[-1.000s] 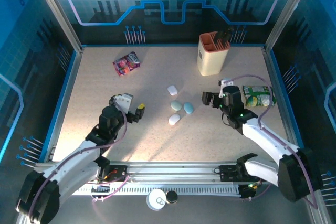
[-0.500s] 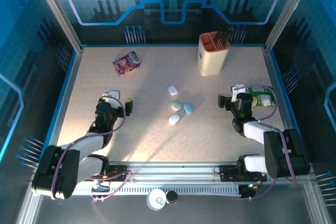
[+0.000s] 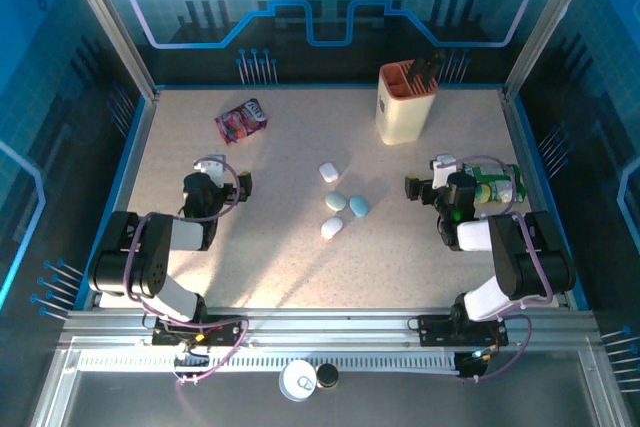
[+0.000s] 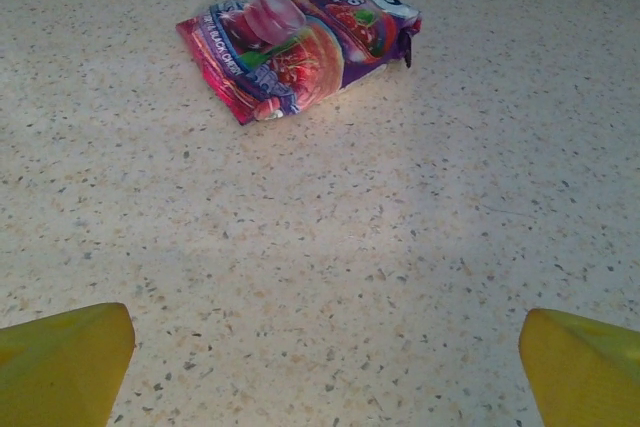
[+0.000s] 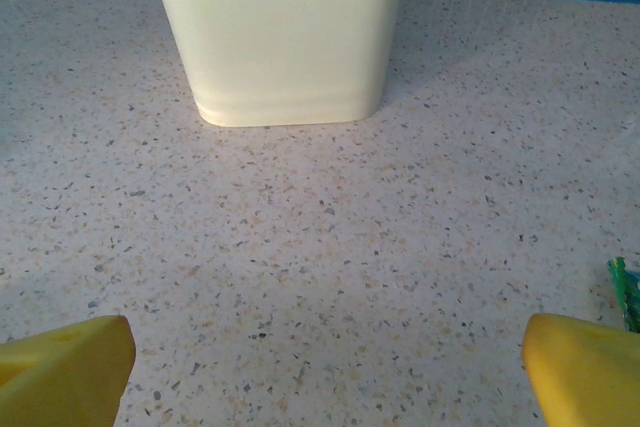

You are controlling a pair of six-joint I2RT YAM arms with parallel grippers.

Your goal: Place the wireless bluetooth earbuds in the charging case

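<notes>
Both sets of jaws are spread as wide as they go and hold nothing. The left jaws sit low at the left of the desk (image 3: pixel 300 277) and face the far snack bag (image 3: pixel 241 121). The right jaws sit low at the right and face the cream holder (image 3: pixel 406 104).

The four cases lie in a loose cluster mid-desk, between the two arms: a white one (image 3: pixel 329 172) farthest, two pale blue ones (image 3: pixel 335 202) (image 3: pixel 358 206) side by side, and a white one (image 3: pixel 332 228) nearest. All look closed. The buds are too small to pick out from above, so I cannot tell where they lie.

The likely trouble is the cases themselves. They are rounded and probably slick, so one pinched off-centre could squirt out or skid across the desk. The two blue ones sit just beside each other, so jaws closing on one may knock its neighbour. A tiny stemmed bud could easily slip, or go in the wrong way round.

A green packet (image 3: pixel 495 184) lies just beside the right wrist and could be swept along as that arm swings left. The bag and the holder stand well apart from the cases.
</notes>
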